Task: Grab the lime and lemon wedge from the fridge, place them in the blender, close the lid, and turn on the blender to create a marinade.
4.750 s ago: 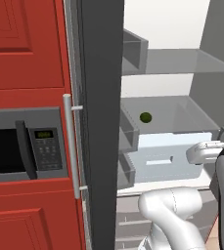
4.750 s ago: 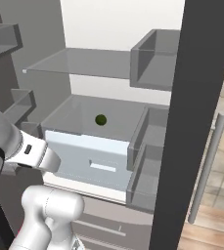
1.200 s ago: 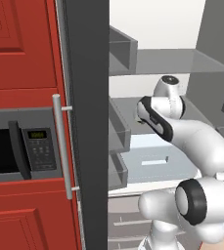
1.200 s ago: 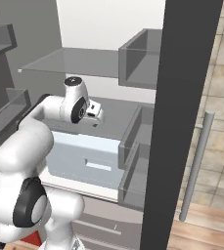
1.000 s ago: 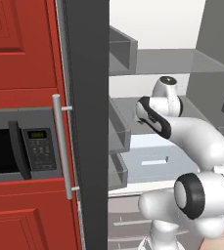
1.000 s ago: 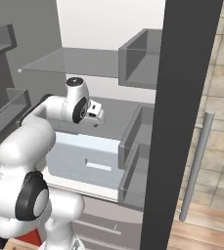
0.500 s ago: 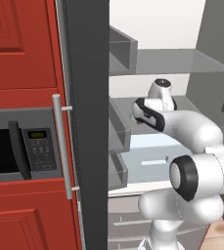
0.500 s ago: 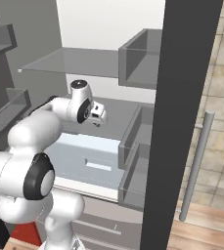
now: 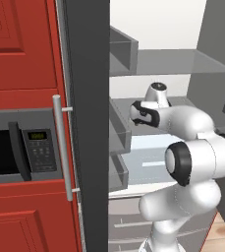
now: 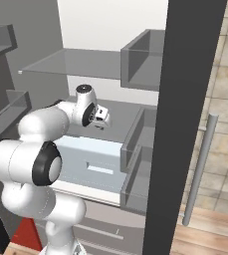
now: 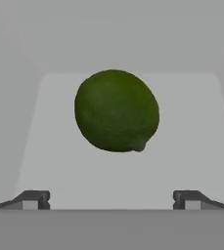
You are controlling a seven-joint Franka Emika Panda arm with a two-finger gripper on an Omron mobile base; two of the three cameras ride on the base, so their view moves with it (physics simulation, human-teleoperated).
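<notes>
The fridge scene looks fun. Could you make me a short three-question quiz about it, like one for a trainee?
1. True or false: the gripper is shut on the lime.
2. Multiple choice: in the hand view, the lime lies (A) left of both fingertips, (B) ahead, centred between them, (C) right of both.
3. Fill in: beside the fridge, set among red cabinets, is a ____.

Key: 1 false, the jaws stand wide open with the lime ahead of them, not touched. 2 B. 3 microwave.
</notes>
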